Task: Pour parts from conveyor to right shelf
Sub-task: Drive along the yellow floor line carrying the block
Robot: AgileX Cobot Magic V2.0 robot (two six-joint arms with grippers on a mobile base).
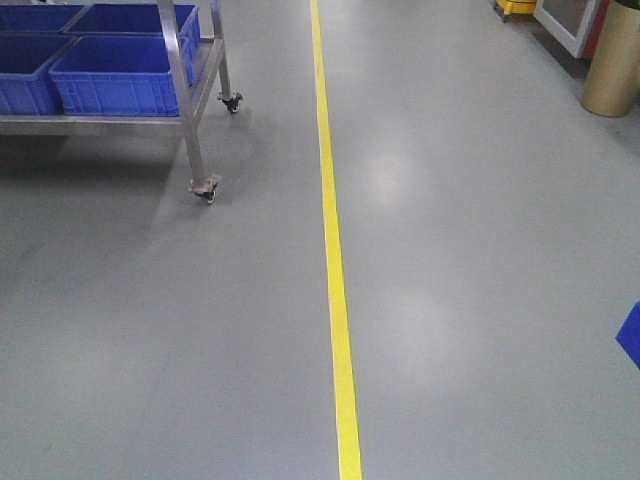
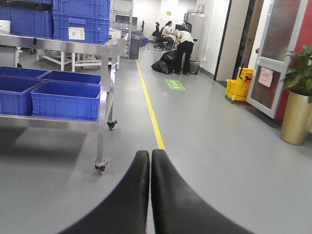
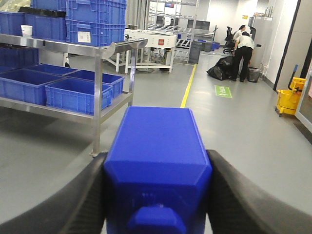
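**A:** What is the robot facing?

**B:** It is looking over a wide grey floor (image 1: 480, 300) with a yellow line (image 1: 335, 300) running down it. A steel shelf cart (image 1: 190, 120) is standing off to the left, carrying open blue bins (image 1: 115, 75) on its lower deck.

**A:** And the parts?

**B:** The right gripper (image 3: 158, 165) is clamping a blue box (image 3: 158, 141), with its jaws spread to the box's width and pressing on both sides. I am guessing the parts are riding inside, but none are showing. The left gripper (image 2: 150, 161) is carrying nothing, its jaws pressed fully together.

**A:** So what is this step asking for?

**B:** I am reading it as the carry toward the shelf. The box is calling for a level, firm hold and slow turning of the base. The base should be passing wide of the cart's wheel (image 1: 205, 187). The robot should be stopping square to an open bin, with the box over it before any tipping.

**A:** Is anything readable?

**B:** A white label (image 2: 76, 33) is showing on a stacked bin, a green sign (image 2: 175, 84) on the floor, and a pink sheet (image 2: 265, 76) on a door. All are too small to read, and no brand is showing.
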